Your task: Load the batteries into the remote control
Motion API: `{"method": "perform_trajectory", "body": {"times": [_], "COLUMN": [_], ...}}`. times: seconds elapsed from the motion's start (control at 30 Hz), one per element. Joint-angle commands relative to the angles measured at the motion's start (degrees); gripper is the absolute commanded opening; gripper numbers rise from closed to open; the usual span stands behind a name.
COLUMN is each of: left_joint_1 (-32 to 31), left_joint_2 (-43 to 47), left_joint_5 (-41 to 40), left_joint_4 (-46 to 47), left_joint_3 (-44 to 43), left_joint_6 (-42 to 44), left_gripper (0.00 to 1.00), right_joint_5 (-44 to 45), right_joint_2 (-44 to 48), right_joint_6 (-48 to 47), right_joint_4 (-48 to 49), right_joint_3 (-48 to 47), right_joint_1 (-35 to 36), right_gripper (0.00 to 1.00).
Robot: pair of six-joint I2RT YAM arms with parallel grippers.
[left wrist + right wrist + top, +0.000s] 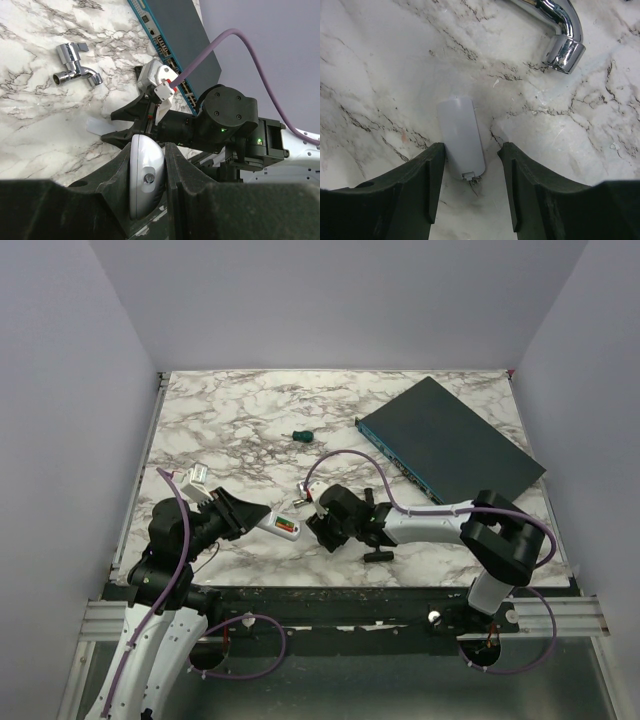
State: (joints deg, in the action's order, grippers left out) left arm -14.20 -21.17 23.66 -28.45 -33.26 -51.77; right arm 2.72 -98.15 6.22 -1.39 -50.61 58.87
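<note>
Pale lilac walls point(330, 300) are enclosing a marble desk point(200, 420). A teal box point(450, 440) is lying toward the far right corner, a green screwdriver point(300, 435) is sitting near the middle, and a chrome tap piece point(75, 70) is lying just past the two arms.

The left tool point(146, 150) is clenching the remote point(282, 525) by its sides, close to the desk's near edge and left of centre, with one end pointing toward the right arm. An orange-red patch is showing on the remote from above. It is probably a battery point(284, 524) sitting in the open bay, though it is too small to say how many are in or whether it is fully seated.

The right tool point(471, 150) is hanging with its jaws apart on either side of a pale grey cover point(461, 135), which is lying flat on the desk and not yet gripped. One finger is running right along the cover's edge.

The task is looking well advanced: the cover is off and at least one battery appears loaded. No loose battery is showing on the desk. What seems left is picking up the cover and fitting it back onto the remote, plus loading any remaining battery, if there is one.
</note>
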Motion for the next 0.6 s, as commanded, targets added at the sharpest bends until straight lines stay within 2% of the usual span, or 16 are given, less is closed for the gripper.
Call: {"method": "perform_trajectory", "body": {"times": [0.0,0.13,0.3,0.57], "left_joint_1": [0.5,0.6,0.7,0.9], "left_joint_2": [0.4,0.1,-0.2,0.2], "left_joint_5": [1.4,1.6,1.9,1.8], "left_joint_4": [2.0,2.6,3.1,2.7], "left_joint_3": [0.6,0.9,1.1,1.1], "left_joint_6": [-0.5,-0.7,-0.9,-0.8], "left_gripper": [0.00,0.00,0.00,0.00], "right_joint_5": [-0.8,-0.3,0.7,1.9], "right_joint_2": [-2.8,-2.3,-2.0,-1.8], "right_joint_6": [1.9,2.6,3.0,4.1], "right_joint_4": [-5.9,-5.2,-5.8,-7.1], "right_joint_3": [0.8,1.7,1.5,1.2], "right_joint_1": [0.7,1.2,2.3,3.9], "right_gripper": [0.58,0.58,0.52,0.51]}}
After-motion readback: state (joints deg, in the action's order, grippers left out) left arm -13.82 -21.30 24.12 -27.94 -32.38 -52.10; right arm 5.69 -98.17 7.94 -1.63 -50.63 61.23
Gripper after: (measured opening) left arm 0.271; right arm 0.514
